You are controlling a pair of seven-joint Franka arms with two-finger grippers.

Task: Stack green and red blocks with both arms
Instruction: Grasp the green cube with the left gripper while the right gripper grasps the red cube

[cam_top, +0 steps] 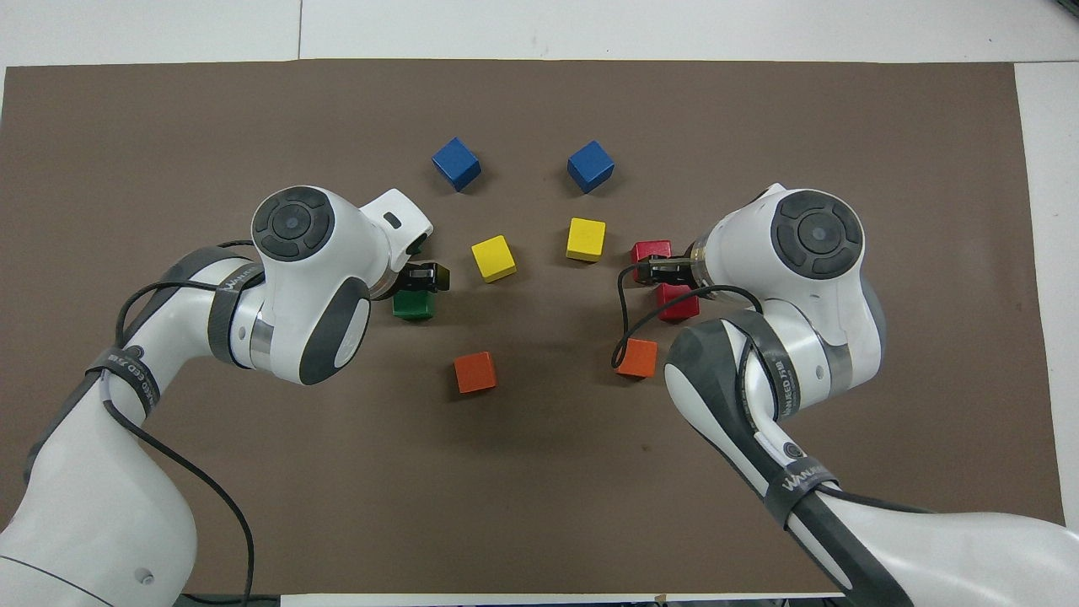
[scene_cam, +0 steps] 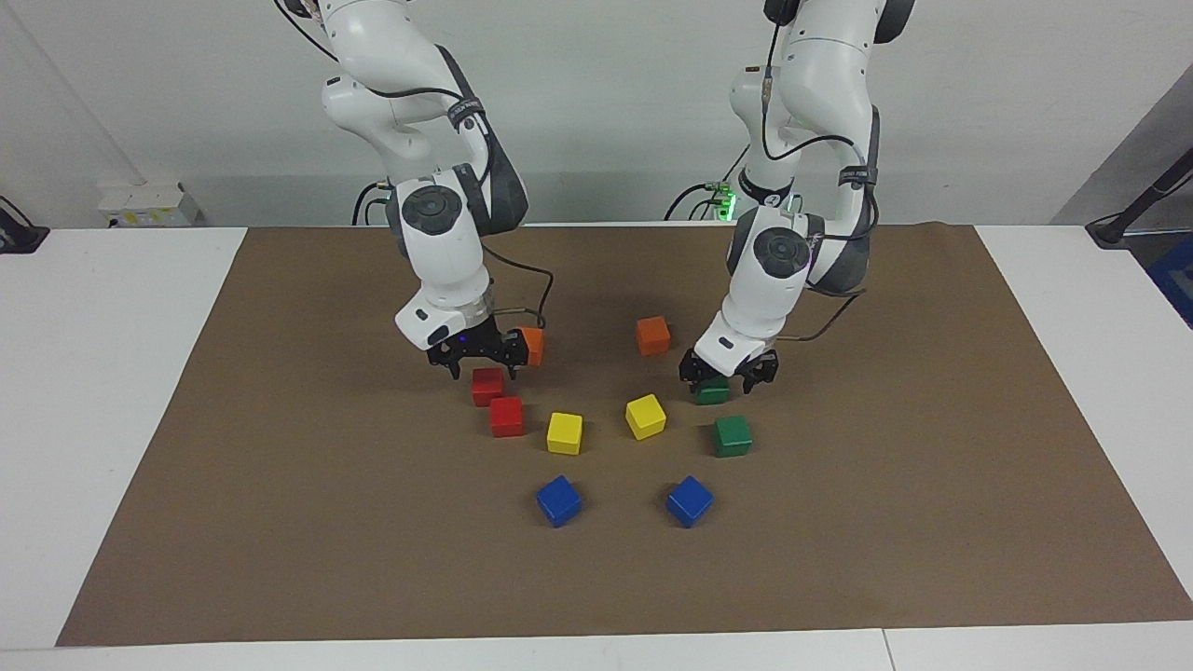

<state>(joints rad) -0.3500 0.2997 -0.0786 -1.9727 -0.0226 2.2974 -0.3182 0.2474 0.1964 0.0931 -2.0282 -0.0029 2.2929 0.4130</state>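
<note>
standing across from the robots, you see both arms bent down over their own pairs of cubes. the left gripper [scene_cam: 717, 369] sits low over the green block nearer the robots [scene_cam: 712, 390], fingers spread to either side of it, apparently so it can drop and close; the block still rests on the brown mat [scene_cam: 932, 485]. the second green block [scene_cam: 733, 435] lies just farther out, apart from the first, most likely the base for a stack. the right gripper [scene_cam: 480, 355] hangs with fingers apart just above the nearer red block [scene_cam: 486, 385], which nearly touches the second red block [scene_cam: 506, 416]; an orange cube [scene_cam: 532, 345] sits just beside its fingers, so there's little room on that side.

looking down from above, the left gripper [cam_top: 419, 276] covers one green block [cam_top: 413, 304] in part, and the wrist hides most of the other. the right gripper [cam_top: 655, 271] lies between the two red blocks [cam_top: 651, 250] [cam_top: 679, 301] as seen here. yellow cubes [cam_top: 493, 257] and blue cubes [cam_top: 456, 163] lie untouched mid-mat. nothing is stacked yet.
</note>
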